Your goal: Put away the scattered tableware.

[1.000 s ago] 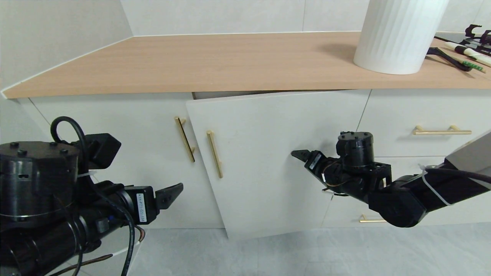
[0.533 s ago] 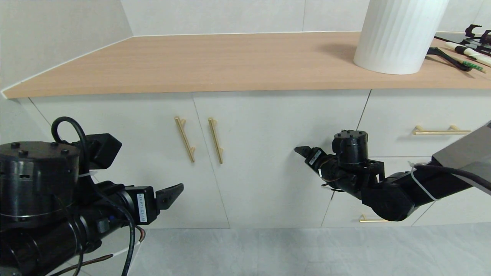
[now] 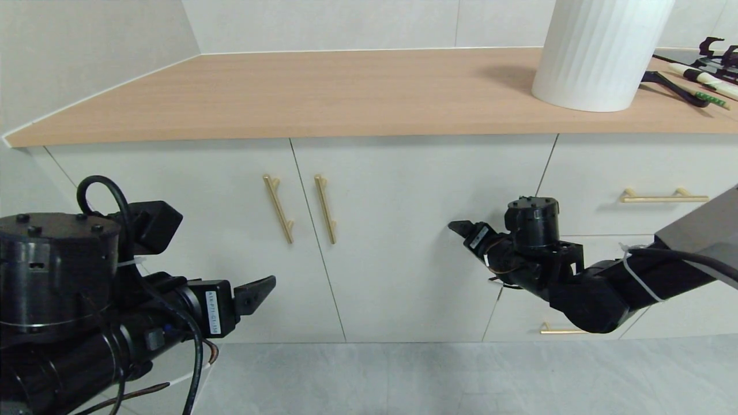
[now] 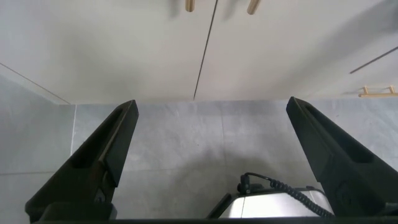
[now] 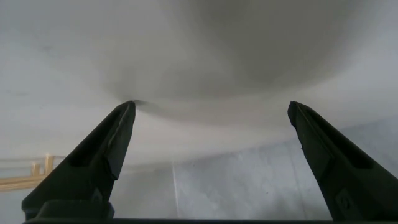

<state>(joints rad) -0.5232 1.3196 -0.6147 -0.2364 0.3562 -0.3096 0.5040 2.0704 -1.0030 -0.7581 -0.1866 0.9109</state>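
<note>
Door shut, utensils not yet gathered.
Spread and empty, the right gripper (image 3: 461,227) sits at the cabinet door (image 3: 403,242), the left gripper (image 3: 262,286) low; utensils (image 3: 692,89) lie on the countertop (image 3: 346,92) by the white container (image 3: 594,57), likely the next reach.

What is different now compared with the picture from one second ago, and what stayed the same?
The right-hand cabinet door, ajar one second ago, has swung shut and lies flush with its neighbour. The open right gripper, by the door's face, has shifted slightly toward the robot's right. Nothing was grasped or let go. The left gripper, the white container and the utensils on the counter stayed in place.
</note>
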